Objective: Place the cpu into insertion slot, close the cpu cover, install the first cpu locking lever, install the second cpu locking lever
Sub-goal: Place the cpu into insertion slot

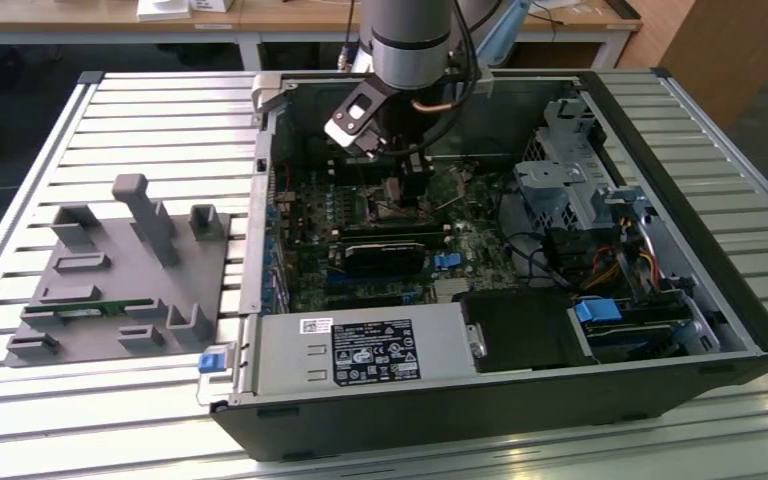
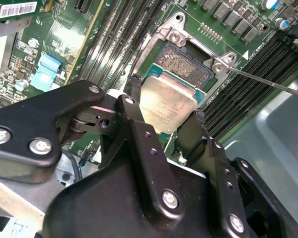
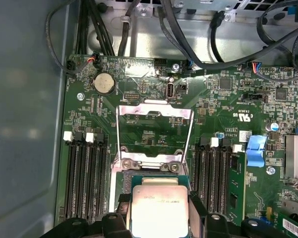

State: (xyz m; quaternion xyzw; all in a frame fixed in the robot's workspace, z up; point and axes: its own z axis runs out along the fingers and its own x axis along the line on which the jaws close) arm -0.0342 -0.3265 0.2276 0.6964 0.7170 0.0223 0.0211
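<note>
cpu [image 3: 160,210]: dull silver top, faint grey print.
cpu cover [image 3: 156,112]: bright silvery frame, green board showing through the window.
insertion slot [image 2: 185,63]: dark centre with a fine speckle of contacts, black rim, silvery frame.
gripper [image 2: 166,99]: matte black, silver screw heads.
motherboard [image 3: 213,106]: green with white markings.
memory slots [image 3: 84,173]: black, with white end latches.
clip [image 3: 256,150]: light blue.
coin cell [image 3: 104,83]: silver.
Exterior view: PC case [image 1: 491,410] black; power supply [image 1: 284,350] grey with black and white labels; fixture block [image 1: 117,270] plain grey; table [image 1: 157,110] pale slatted metal.
</note>
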